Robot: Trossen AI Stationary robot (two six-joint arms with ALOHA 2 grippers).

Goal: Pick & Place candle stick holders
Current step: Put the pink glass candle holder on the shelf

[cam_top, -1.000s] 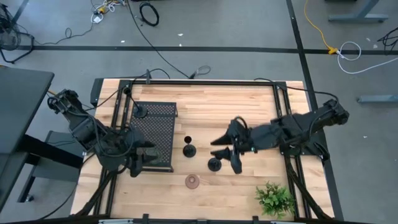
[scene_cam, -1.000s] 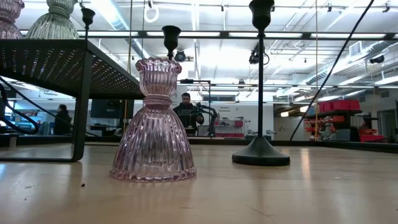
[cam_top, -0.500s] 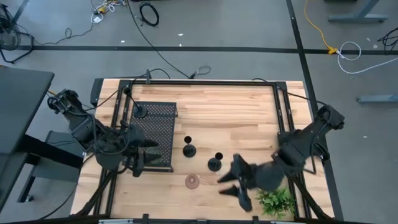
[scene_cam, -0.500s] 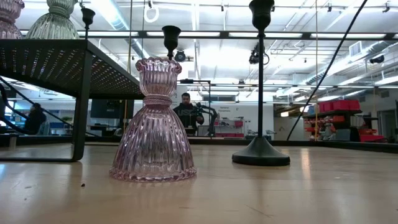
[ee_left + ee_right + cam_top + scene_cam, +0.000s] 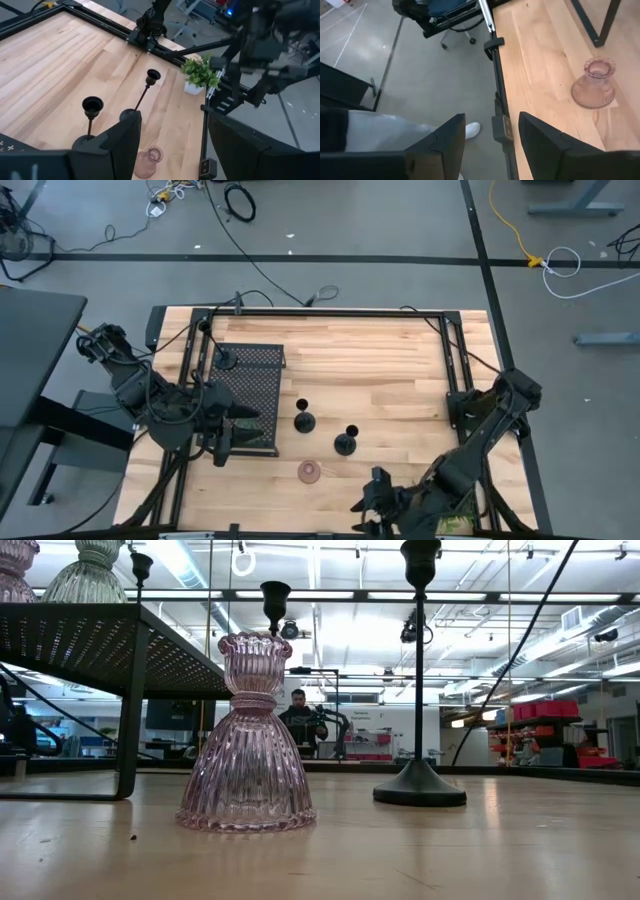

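Note:
A pink glass candle stick holder (image 5: 310,471) (image 5: 595,85) stands on its wide base near the table's front edge. Two black holders (image 5: 304,420) (image 5: 346,442) stand upright on round bases mid-table. A third black one (image 5: 227,360) stands on the black perforated stand (image 5: 255,385), and the low view shows two glass holders (image 5: 15,570) (image 5: 92,565) on the stand as well. My left gripper (image 5: 235,432) (image 5: 172,150) hovers open at the stand's near right corner. My right gripper (image 5: 362,510) (image 5: 492,145) is open over the front edge, right of the pink holder, with nothing between its fingers.
A green plant (image 5: 200,75) stands at the near right corner, mostly under my right arm in the high view. Beyond the front edge the right wrist view shows a person's leg and white shoe (image 5: 472,130) and a chair (image 5: 450,15). Bare wood lies at the far right (image 5: 400,355).
My right gripper has swung from beside the right black holder at mid-table toward the near edge and downward, staying open. Nothing on the table has moved.

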